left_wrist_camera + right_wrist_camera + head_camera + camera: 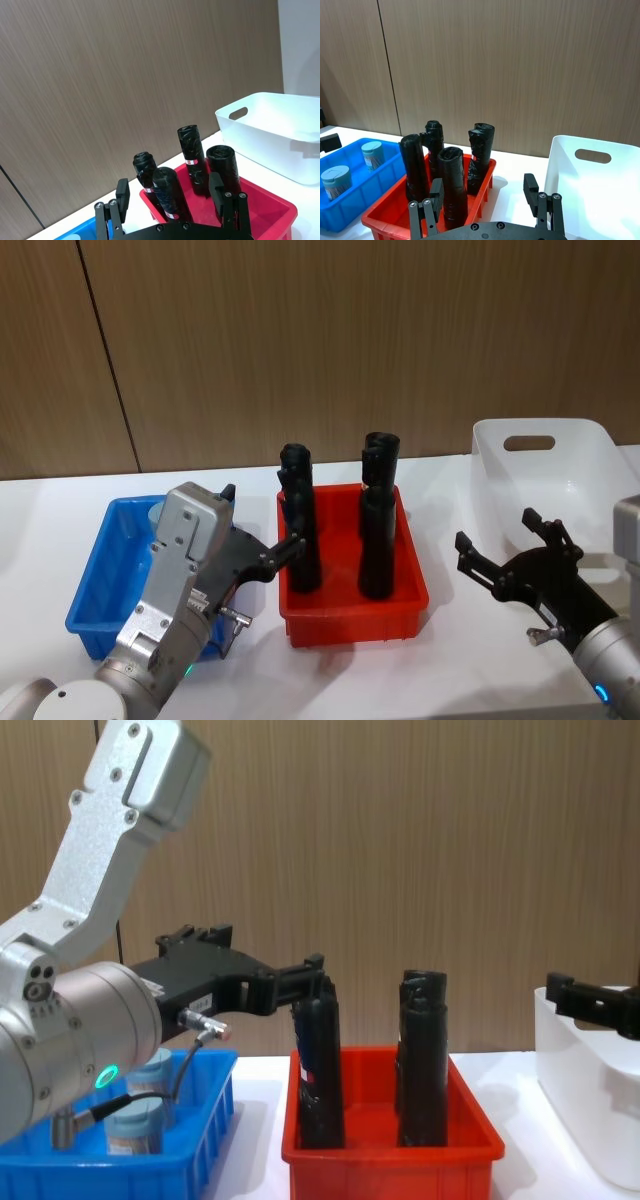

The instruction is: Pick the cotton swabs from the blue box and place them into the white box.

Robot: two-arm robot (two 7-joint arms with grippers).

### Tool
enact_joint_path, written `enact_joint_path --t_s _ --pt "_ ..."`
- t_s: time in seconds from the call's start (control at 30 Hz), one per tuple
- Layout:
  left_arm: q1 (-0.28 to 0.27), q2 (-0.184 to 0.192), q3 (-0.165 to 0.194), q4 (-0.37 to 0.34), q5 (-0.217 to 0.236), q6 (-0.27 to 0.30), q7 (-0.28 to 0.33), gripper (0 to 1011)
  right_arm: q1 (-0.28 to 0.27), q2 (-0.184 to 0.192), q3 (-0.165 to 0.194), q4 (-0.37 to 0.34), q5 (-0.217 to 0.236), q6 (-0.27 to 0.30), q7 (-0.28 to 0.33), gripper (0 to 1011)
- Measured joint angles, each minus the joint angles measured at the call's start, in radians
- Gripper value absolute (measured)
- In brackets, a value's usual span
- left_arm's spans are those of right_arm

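Note:
Two cotton swab jars [372, 152] [335, 180], clear with pale blue lids, stand in the blue box [350, 210] at the left end of the table. From the chest they show behind my left arm [150, 1070]. My left gripper [262, 517] hovers open over the blue box's right edge [100, 550], its fingers [122, 192] reaching toward the red bin. It holds nothing. The white box [540, 480] stands at the far right. Just in front of it and to its left, my right gripper [495, 527] hangs open and empty, fingers [530, 185] spread.
A red bin [350, 615] with several tall black rolled cylinders [378, 530] stands between the blue and white boxes. A wood-panelled wall [320, 340] runs behind the white table [450, 660].

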Motion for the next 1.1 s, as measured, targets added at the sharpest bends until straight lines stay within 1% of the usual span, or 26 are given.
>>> enact_joint_path --t_s 1.1 --pt "0.000 0.000 0.000 0.000 0.000 0.000 0.000 1003 0.000 0.000 0.000 0.000 0.000 0.000 0.000 1002"
